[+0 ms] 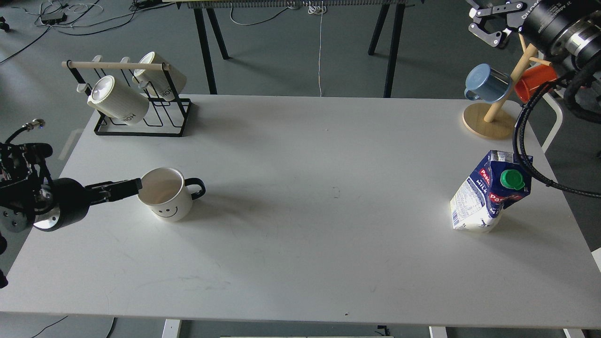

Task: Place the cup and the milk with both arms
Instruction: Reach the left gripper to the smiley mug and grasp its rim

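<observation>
A white cup [164,195] with a smiley face and a black handle pointing right stands on the left part of the white table [300,234]. A blue and white milk carton [486,197] with a green cap stands dented and leaning at the right. My left gripper [129,188] lies low at the cup's left rim. It is seen edge-on as one dark bar, so its fingers cannot be told apart. My right gripper [479,19] is open and empty, high at the top right, far above the carton.
A black wire rack [141,129] with two white mugs stands at the back left. A wooden mug tree [488,123] with a blue and an orange mug stands at the back right. My right arm's black cable [519,141] hangs close to the carton's top.
</observation>
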Robot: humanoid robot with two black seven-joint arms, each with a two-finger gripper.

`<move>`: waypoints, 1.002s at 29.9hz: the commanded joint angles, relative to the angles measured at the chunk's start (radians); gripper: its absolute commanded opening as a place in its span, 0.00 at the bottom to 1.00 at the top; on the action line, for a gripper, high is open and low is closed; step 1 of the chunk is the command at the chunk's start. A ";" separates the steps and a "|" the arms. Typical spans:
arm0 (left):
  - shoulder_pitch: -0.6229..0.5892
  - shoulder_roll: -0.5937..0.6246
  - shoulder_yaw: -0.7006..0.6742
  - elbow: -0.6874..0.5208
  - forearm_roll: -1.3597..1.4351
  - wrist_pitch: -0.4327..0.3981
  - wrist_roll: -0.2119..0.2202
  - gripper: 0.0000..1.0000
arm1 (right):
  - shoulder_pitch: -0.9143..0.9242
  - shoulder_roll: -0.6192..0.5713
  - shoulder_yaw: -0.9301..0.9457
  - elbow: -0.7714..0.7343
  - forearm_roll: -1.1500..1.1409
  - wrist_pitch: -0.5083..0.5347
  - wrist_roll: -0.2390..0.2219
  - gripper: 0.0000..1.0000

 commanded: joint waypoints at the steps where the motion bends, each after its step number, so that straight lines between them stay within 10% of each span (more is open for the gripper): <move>1: -0.012 -0.035 0.000 0.017 0.022 -0.005 0.037 1.00 | -0.002 0.000 0.000 0.000 0.000 0.000 0.001 0.98; 30: -0.035 -0.165 0.000 0.181 0.171 -0.042 0.045 0.89 | 0.002 0.026 -0.018 0.000 -0.002 0.004 0.003 0.98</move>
